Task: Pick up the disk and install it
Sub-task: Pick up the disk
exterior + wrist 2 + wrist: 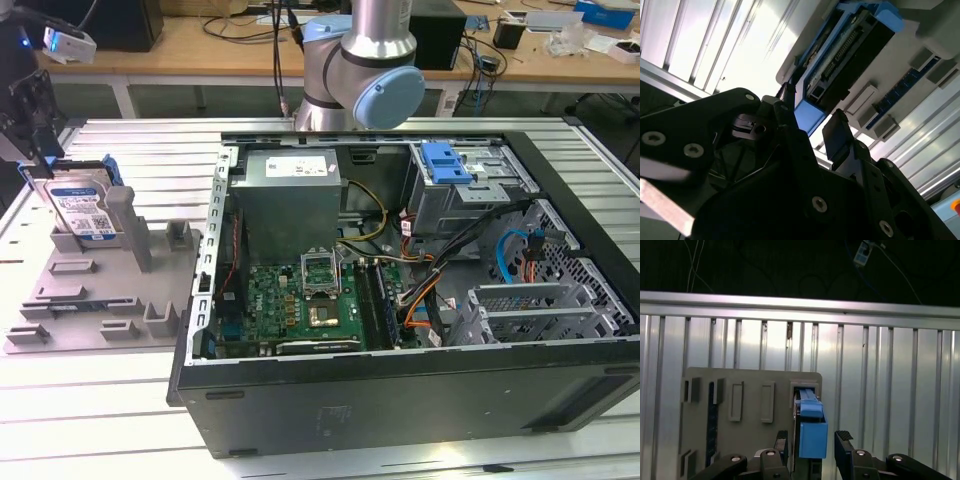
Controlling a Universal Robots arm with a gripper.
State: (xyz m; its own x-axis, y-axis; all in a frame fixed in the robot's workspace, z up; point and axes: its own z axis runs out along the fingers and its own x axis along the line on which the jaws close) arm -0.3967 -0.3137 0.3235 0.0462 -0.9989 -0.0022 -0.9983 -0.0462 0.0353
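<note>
The disk [82, 208] stands on edge in a slot of the grey fixture plate [90, 295] at the exterior view's left, its blue-and-white label facing the camera. My gripper [40, 160] hangs right over its upper end. In the first wrist view the disk's blue carrier rail [813, 432] sits between the two black fingertips [782, 440], with a small gap on each side. The second wrist view shows the same: my gripper [812, 125] is open and straddles the blue rail [807, 117] without clamping it.
An open computer case [400, 290] fills the middle and the exterior view's right, with motherboard, power supply and cables exposed. A bare blue bracket [445, 162] sits on the drive bay at its far corner. The arm's joint [365, 70] rises behind the case. Everything rests on a slatted aluminium table [100, 400].
</note>
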